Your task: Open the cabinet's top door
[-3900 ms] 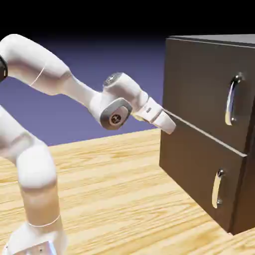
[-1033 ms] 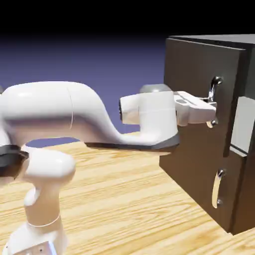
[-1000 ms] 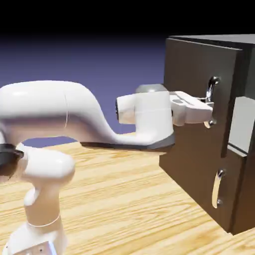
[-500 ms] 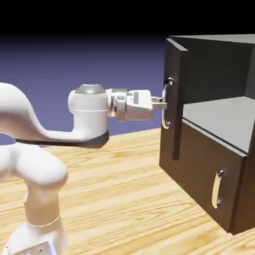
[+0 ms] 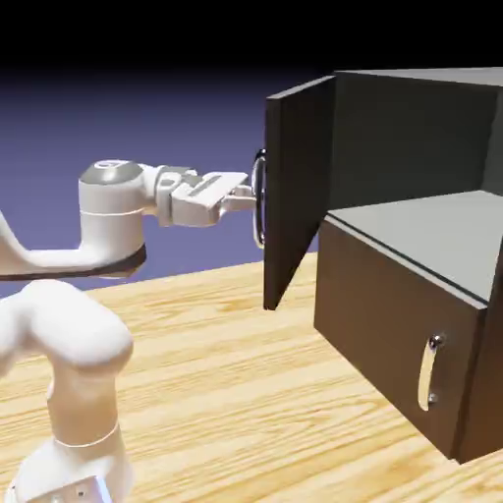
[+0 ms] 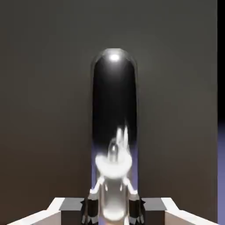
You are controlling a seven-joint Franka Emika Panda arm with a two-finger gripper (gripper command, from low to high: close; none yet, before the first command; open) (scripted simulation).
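Lower end of the handle (image 6: pixel 114 88), apparently beyond the hand view's bottom edge.

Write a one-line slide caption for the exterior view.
The gripper is closed on the curved handle of the cabinet's upper door, which stands open above the closed lower door.

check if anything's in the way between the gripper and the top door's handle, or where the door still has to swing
Nothing visible is in the way. The gripper is closed on the silver handle of the top door, and in the exterior view only backdrop shows beside the open door.
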